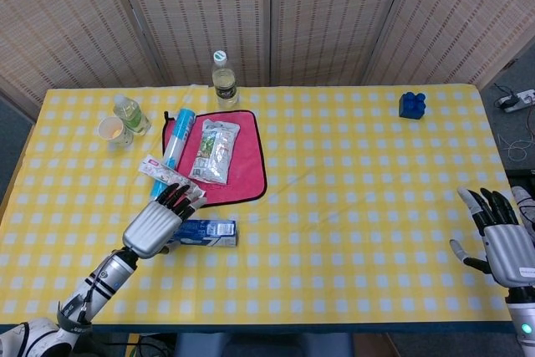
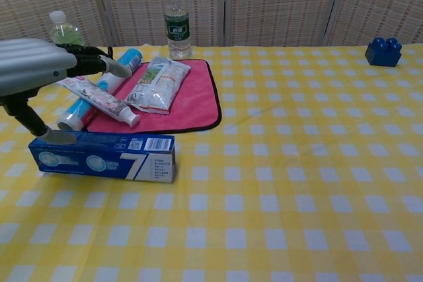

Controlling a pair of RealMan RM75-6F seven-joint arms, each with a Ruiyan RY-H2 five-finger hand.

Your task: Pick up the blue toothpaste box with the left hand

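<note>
Left hand: my left hand [image 1: 155, 225] sits over the left end of the blue toothpaste box [image 2: 106, 156]; in the chest view my thumb tip touches the box's top edge while my fingers [image 2: 99, 64] stretch forward above it, apart from it. Holding nothing.
Box place: it lies flat on the surface [image 1: 359, 206], directly under and just right of my left hand, near the front edge of the pink mat [image 1: 242, 173].
Box axis: long axis runs left to right across the surface; its free end points to my right, away from my left hand.
Box writing: a large white "7" on the front face, with a barcode and small print near the right end; the small print is too fine to read.
Beyond my fingers: a toothpaste tube [image 2: 99, 100], a blue-capped tube [image 2: 119, 70] and a foil packet [image 2: 155, 84] on the mat.
Right hand: my right hand [image 1: 501, 236] hangs well apart at the far right, fingers spread, empty.
</note>
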